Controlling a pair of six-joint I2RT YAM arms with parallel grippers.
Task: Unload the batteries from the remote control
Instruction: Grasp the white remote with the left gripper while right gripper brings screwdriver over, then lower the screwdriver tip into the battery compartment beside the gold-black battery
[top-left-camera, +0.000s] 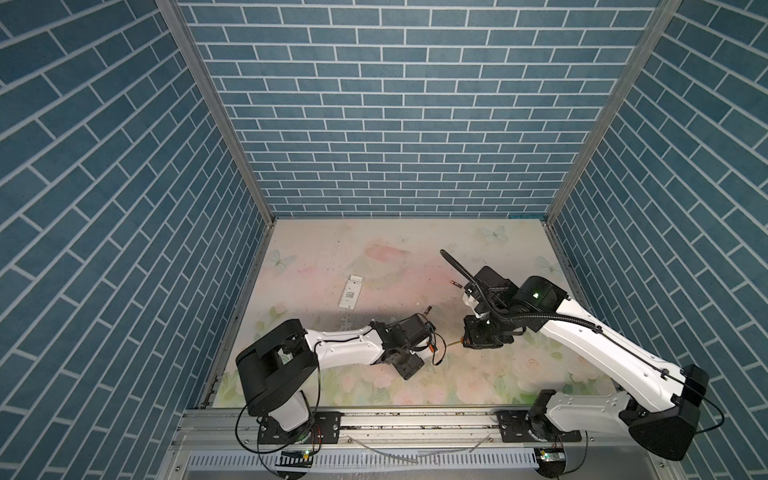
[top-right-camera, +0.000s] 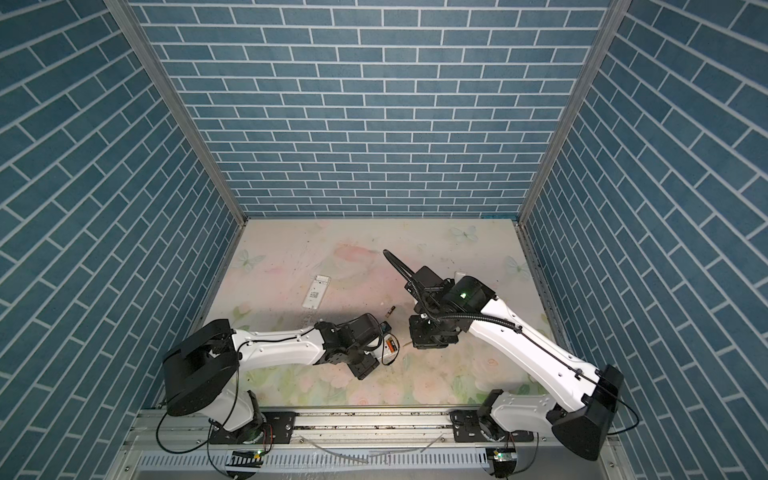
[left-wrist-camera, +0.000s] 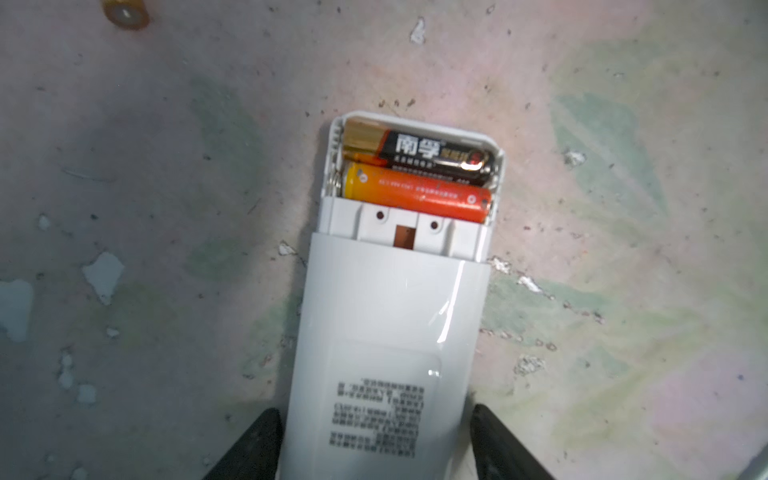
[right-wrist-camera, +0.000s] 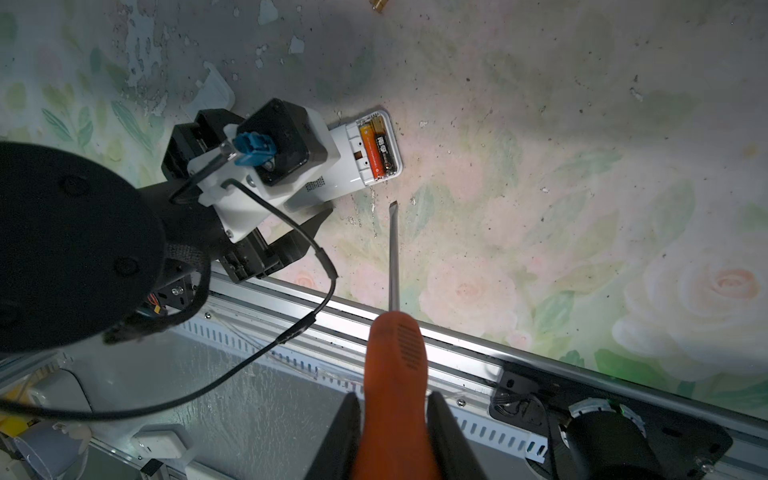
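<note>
My left hand (left-wrist-camera: 374, 415) has a finger on each side of the flat white plastic remote control (left-wrist-camera: 386, 316), near the middle of the front edge of the desk (left-wrist-camera: 124, 166). I cannot tell if it squeezes. The remote is open, yet the black-and-gold battery (left-wrist-camera: 419, 153) and the orange battery (left-wrist-camera: 415, 193) sit inside, not out yet. My right hand (right-wrist-camera: 392, 401) grips the orange-handled metal screwdriver (right-wrist-camera: 395, 353).

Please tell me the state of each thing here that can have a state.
Remote control: open.
Black battery: seated inside it.
Orange battery: seated beside it.
Left end effector: astride the remote control, grip unclear.
Screwdriver: held, tip short of the remote control.
Right end effector: shut on the screwdriver.
Loose battery: lying on the table.
</note>
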